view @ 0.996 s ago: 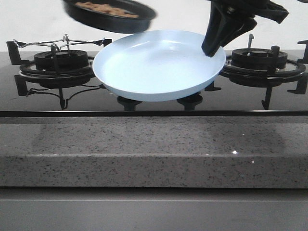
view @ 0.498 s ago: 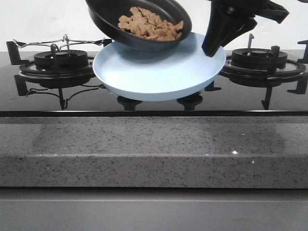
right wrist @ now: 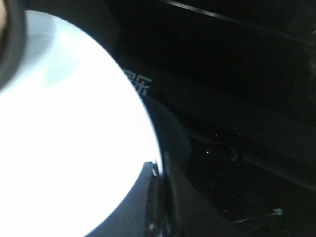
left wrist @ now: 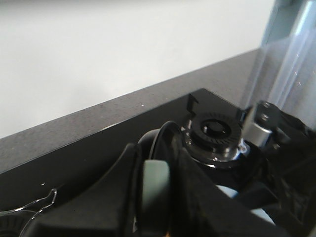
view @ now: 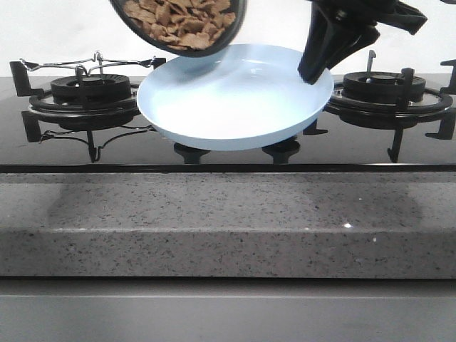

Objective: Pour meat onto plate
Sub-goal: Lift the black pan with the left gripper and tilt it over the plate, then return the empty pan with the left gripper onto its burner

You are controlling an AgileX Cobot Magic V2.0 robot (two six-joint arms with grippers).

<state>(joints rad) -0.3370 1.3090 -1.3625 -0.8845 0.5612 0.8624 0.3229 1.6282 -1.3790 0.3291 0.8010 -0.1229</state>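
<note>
A black frying pan point(view: 182, 25) is seen tipped steeply at the upper left of centre in the front view, its open face turned toward the camera. The meat point(view: 179, 20), a heap of brown-orange pieces, is gathered against the pan's lower wall and none of it is seen on the plate point(view: 235, 96). The pale-blue plate is held tilted above the black stove top point(view: 228, 153), between the two burners, with its bare bowl under the pan's lower edge.

The plate's right rim is gripped by the right gripper point(view: 313, 71); in the right wrist view its fingers point(right wrist: 160, 197) are clamped on the rim edge. In the left wrist view the left gripper point(left wrist: 158, 197) is closed around a pale handle point(left wrist: 154, 190), judged to be the pan's.

The pouring step is judged to be under way but not completed, since the meat is at the brink and nothing has fallen. A further tilt of the pan is called for next, with its lip kept over the plate's centre. The plate must be held steady, as pieces could slide off its lowered front rim.
</note>
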